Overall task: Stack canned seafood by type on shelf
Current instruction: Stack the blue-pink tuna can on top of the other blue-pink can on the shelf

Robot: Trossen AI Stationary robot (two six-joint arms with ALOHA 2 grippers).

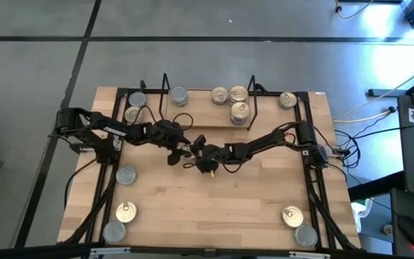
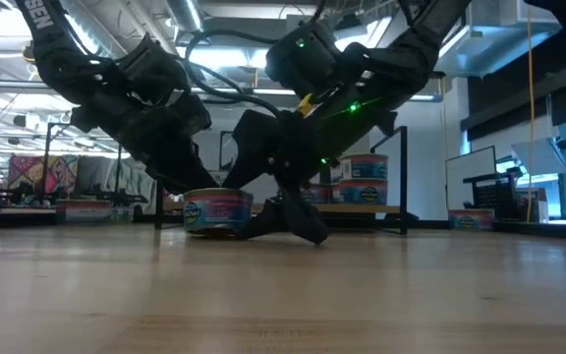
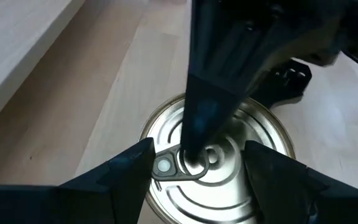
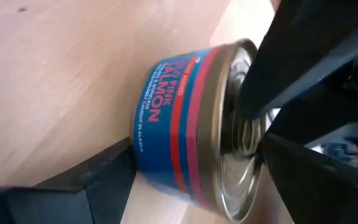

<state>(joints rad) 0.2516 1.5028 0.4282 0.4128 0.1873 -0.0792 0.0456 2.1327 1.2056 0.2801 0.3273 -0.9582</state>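
Both grippers meet over one tin point(image 2: 217, 211) at the middle of the table; it has a blue and pink salmon label point(image 4: 166, 118) and a silver pull-tab lid point(image 3: 229, 186). My left gripper point(image 3: 197, 155) comes from the left and is open over the tin's lid. My right gripper point(image 4: 197, 146) comes from the right and is open, with one finger over the lid and the other low beside the tin's base. In the high view the grippers point(image 1: 185, 152) hide the tin. The shelf point(image 1: 207, 119) stands at the far edge with several tins on it. My left gripper holds its two fingers point(image 3: 132, 165) wide apart above the lid, one on either side of the pull tab. It comes slanting down from above and the left. The tin stands on its base on the table point(image 2: 214, 234). My right gripper lays one fingertip point(image 3: 197, 130) on the lid next to the pull tab point(image 3: 166, 167), slanting down from the right. Its other finger point(image 4: 107, 177) lies low by the tin's bottom rim; I cannot tell whether it touches.
Loose tins stand at the near left point(image 1: 126, 211), left point(image 1: 126, 175), near right point(image 1: 292, 216) and far right point(image 1: 287, 99). Two more point(image 1: 136, 99) sit at the shelf's left end. Black rails point(image 1: 313, 180) edge the table. Bare wood lies in the near middle.
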